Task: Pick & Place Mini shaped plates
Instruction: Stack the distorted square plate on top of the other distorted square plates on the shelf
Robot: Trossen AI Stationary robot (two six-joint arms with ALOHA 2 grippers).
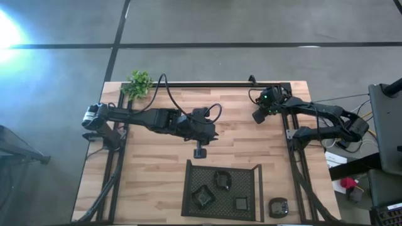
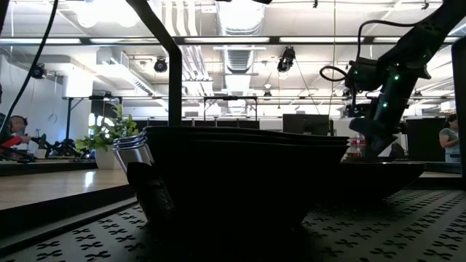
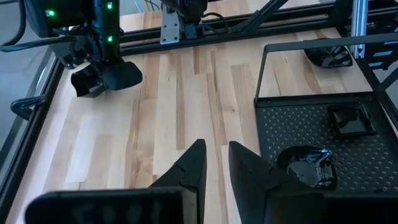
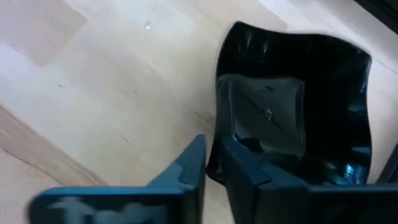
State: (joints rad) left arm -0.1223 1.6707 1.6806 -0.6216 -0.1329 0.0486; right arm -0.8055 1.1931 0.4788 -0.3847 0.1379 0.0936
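Note:
My right gripper is over the far right part of the table, closing on a glossy black squarish mini plate, which also shows in the left wrist view. My left gripper hovers just beyond the far rim of the black mesh tray. Its fingers are empty, with a narrow gap between them. Mini plates lie in the tray on their bases. Another plate sits on the table to the right of the tray. My right gripper has the plate's raised rim between its two fingers, one finger inside the dish and one outside. The fingers come from above, slanting down. The plate still rests on the wood.
A small green plant stands at the table's far left corner. A black frame rail runs along the far edge, and side rails line both sides. Bare wood lies between the two grippers. In the low view a stack of plates fills the foreground.

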